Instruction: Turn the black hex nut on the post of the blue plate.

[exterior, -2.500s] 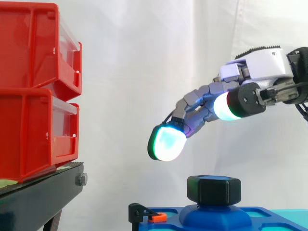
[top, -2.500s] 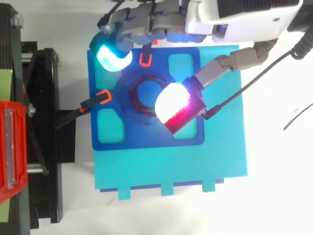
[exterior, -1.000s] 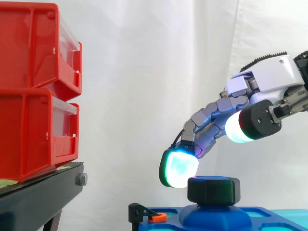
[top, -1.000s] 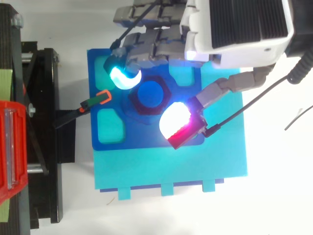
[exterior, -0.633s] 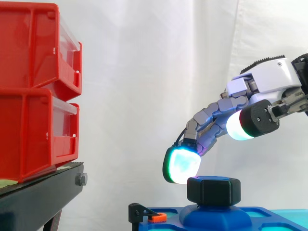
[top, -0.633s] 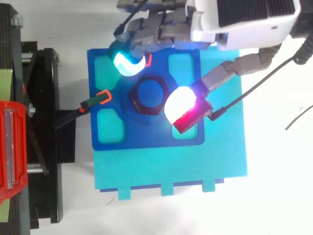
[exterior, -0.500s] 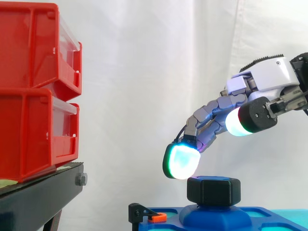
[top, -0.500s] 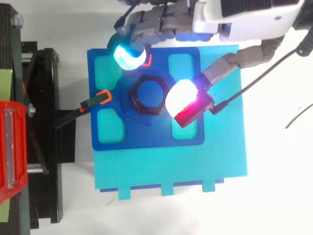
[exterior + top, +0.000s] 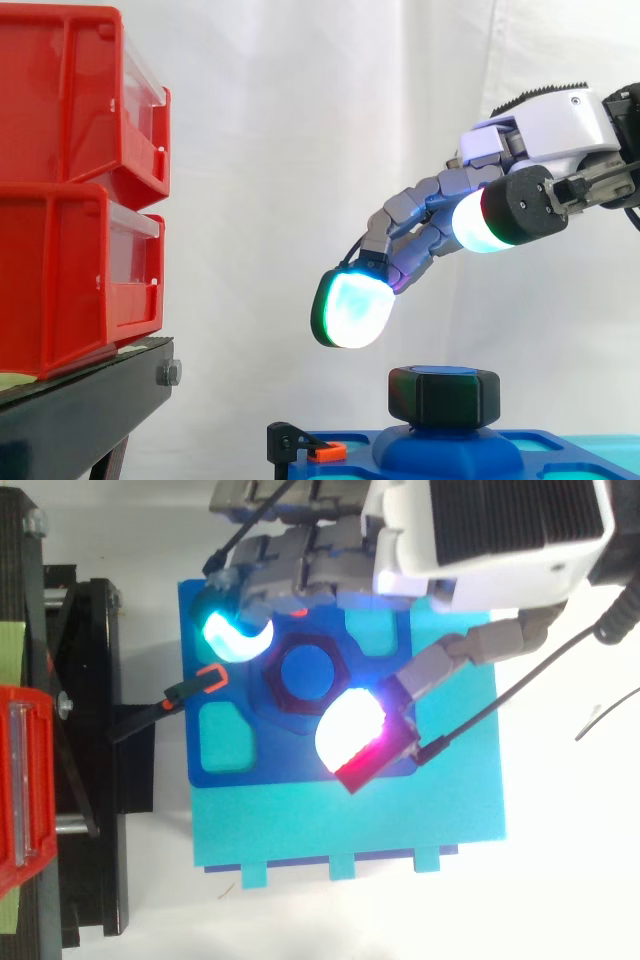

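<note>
The black hex nut (image 9: 444, 395) sits on the round blue post of the blue plate (image 9: 300, 765); from above the nut (image 9: 303, 672) rings the post top. My hand (image 9: 545, 130) hovers above it, fingers stretched out and spread, not touching it. A cyan-glowing fingertip (image 9: 350, 308) hangs up and left of the nut. In the top view that fingertip (image 9: 232, 638) lies at the nut's upper left, and the thumb pad (image 9: 352, 735), white and red, lies at its lower right. The nut stands free between them.
Two stacked red bins (image 9: 80, 190) stand on a black stand (image 9: 90, 405) at the left. A black clamp with an orange tip (image 9: 195, 685) grips the plate's left edge. The plate rests on a cyan base (image 9: 400, 820).
My hand has shifted slightly at the same height, as open as before; the cyan fingertip stayed in about the same place, the thumb pad slid to the nut's lower right. The nut stays in place.
</note>
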